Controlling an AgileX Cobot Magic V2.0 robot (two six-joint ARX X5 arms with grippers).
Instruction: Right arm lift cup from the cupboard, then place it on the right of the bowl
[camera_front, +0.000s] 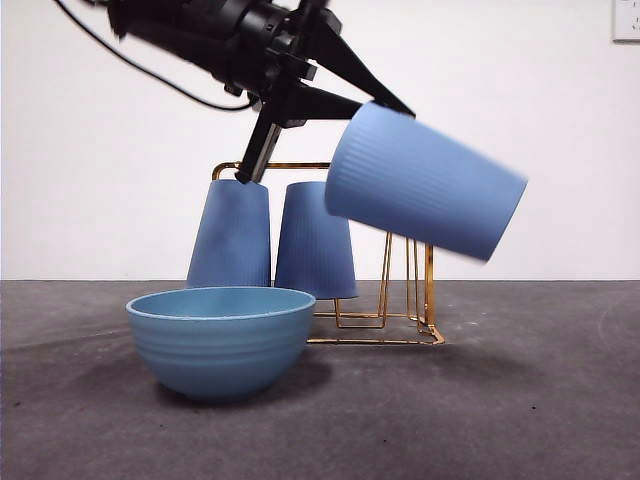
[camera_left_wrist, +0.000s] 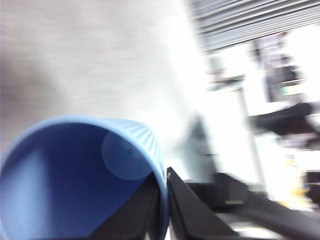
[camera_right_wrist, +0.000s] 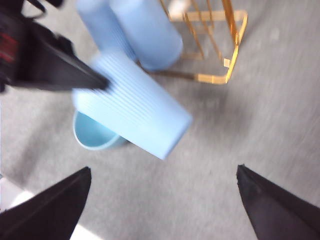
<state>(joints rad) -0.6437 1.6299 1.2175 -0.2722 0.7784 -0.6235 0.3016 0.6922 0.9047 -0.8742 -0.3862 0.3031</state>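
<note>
Teal and nearest in the front view, one bowl (camera_front: 220, 345) sits upright on the dark grey table (camera_front: 520, 400). The right wrist view shows about half of it (camera_right_wrist: 95, 135), the rest hidden under the lifted cup.

Behind the bowl stands one gold wire rack (camera_front: 430, 300). Two other cups (camera_front: 232, 235) hang upside down on it, side by side; they cover its left pegs, and the bowl's rim cuts off their lower edges. In the right wrist view the rack (camera_right_wrist: 235, 55) runs out of the picture.

That makes three light-blue ribbed cups in all. The third cup (camera_front: 430, 180) is in the air, tipped almost on its side with its mouth toward the arm. It is above the table, to the right of the bowl, in front of the rack's upper right part and clear of the pegs. Its edges are smeared by blur.

The left gripper (camera_front: 375, 105) comes in from the upper left and pinches the cup at its rim. In the left wrist view one jaw lies inside the cup (camera_left_wrist: 75, 190) and the other outside, the left gripper (camera_left_wrist: 162, 175) closed narrow on the wall. Everything beyond the cup there is washed out and unreadable. A black part of that arm reaches down to the top of the left-hand racked cup; whether it touches cannot be told.

The right gripper (camera_right_wrist: 162, 170) hangs above the scene, its jaws wide apart and holding nothing. It looks down on the cup (camera_right_wrist: 135, 110) and on the left gripper (camera_right_wrist: 102, 82).

Farthest back is a plain white wall (camera_front: 120, 200).
</note>
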